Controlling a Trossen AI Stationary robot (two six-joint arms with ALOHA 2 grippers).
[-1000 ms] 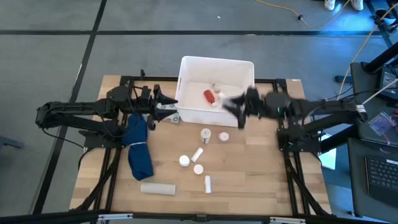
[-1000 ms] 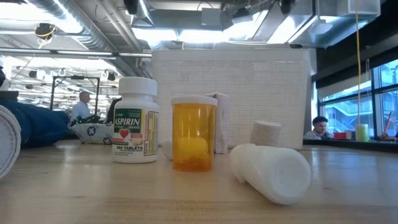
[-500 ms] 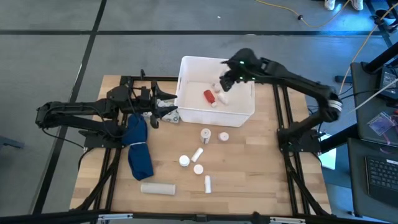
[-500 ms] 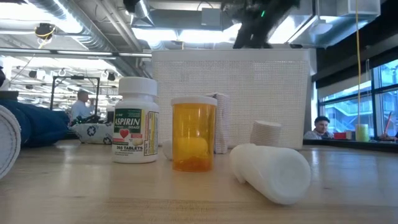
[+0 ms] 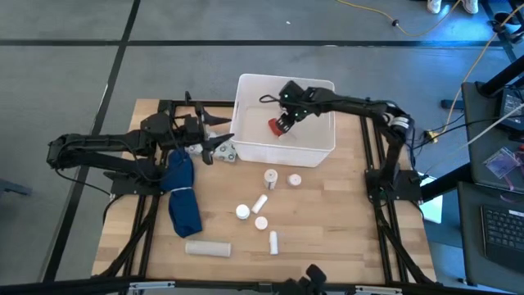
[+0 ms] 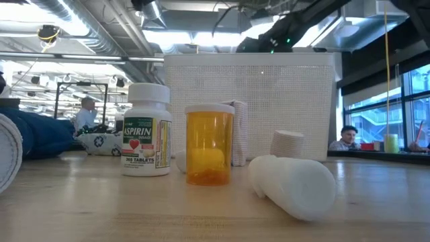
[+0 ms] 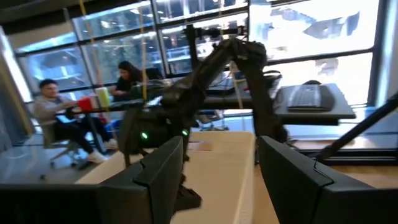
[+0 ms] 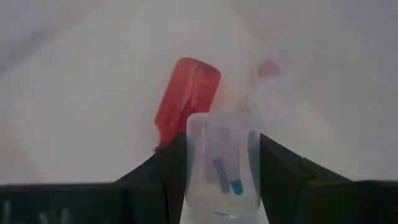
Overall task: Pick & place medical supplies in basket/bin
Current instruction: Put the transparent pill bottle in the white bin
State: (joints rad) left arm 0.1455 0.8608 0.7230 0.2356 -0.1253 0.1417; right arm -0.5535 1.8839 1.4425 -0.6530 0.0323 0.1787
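High view, left to right: the left arm is held high over the bench's (image 5: 327, 238) left side, its hand (image 5: 219, 146) just beside the tub's (image 5: 246, 86) near-left corner, fingers apart with nothing between them, as the left wrist view (image 7: 214, 177) also shows. A blue cloth (image 5: 182, 197) lies beside that arm, and a white roll (image 5: 207, 247) rests near the front edge. In the middle of the bench sit the loose supplies: a white bottle (image 5: 242, 212), a tube (image 5: 259, 202), a cap-like piece (image 5: 261, 222), another tube (image 5: 273, 241), an upright bottle (image 5: 270, 176) and a small round item (image 5: 295, 180). Behind them stands the tub, with a red bottle (image 5: 277, 126) on its floor. The right arm reaches from the right over the tub, its hand (image 5: 286, 111) down inside, above the red bottle. In the right wrist view the fingers are clamped on a clear vial (image 8: 222, 165), with the red bottle (image 8: 186, 99) lying just beyond it on the tub floor. Low view shows an aspirin bottle (image 6: 146, 130), an amber vial (image 6: 209, 144) and a white bottle lying on its side (image 6: 292, 185) before the tub wall (image 6: 269, 101).
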